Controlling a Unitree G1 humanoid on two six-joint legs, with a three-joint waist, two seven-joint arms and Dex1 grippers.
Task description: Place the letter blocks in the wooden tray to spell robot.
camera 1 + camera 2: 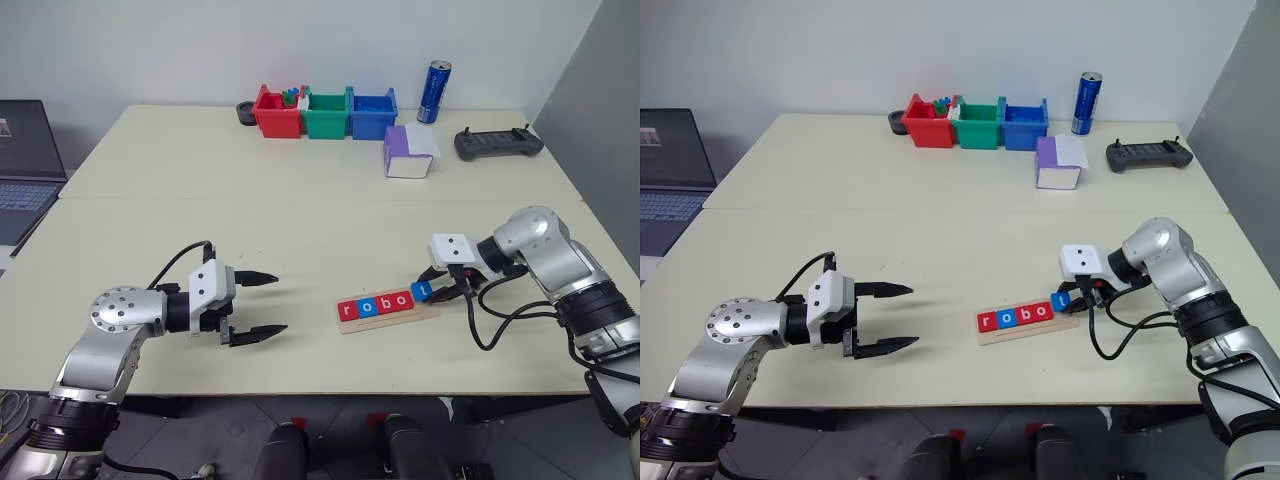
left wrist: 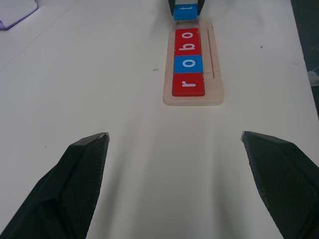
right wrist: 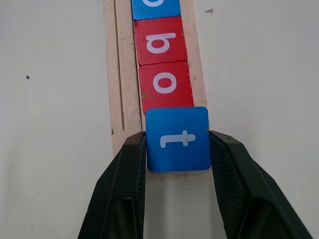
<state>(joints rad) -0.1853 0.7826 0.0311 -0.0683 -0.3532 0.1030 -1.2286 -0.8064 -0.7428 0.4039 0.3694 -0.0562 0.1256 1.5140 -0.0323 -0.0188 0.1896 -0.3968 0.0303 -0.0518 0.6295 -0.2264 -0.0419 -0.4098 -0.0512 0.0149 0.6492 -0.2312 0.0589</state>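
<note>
4 letter blocks (image 1: 374, 306) lie flat in the wooden tray (image 1: 388, 318), reading r, o, b, o: red, blue, red, red. The tray sits on the pale surface (image 1: 300, 230) toward its near edge, right of the middle. The 5th block, the blue t block (image 3: 178, 138), is clamped between the 2 black fingers (image 3: 123, 194) of my right pincer (image 3: 178, 149), 1 finger against each side of it. It is held at the tray's right end, just past the last red o, and its edge overlaps that o in the right wrist view; I cannot tell whether it touches the wood beneath. In the left eye view the t block (image 1: 422, 291) sits tilted at the tray's end, with my right pincer (image 1: 440, 286) reaching in from the right.

My left pincer (image 1: 255, 305) hovers over bare surface well to the left of the tray, its jaws spread wide and gripping nothing, pointing toward the tray.

Along the far edge stand 3 plastic bins in a row, a red bin (image 1: 277, 112), a green bin (image 1: 326, 113) and a blue bin (image 1: 372, 113), with a blue can (image 1: 434, 92) to their right. A white-and-purple box (image 1: 409, 152) rests in front of the blue bin, and a dark handheld controller (image 1: 498, 143) lies near the far right corner. A laptop (image 1: 27, 165) sits beyond the left edge.
</note>
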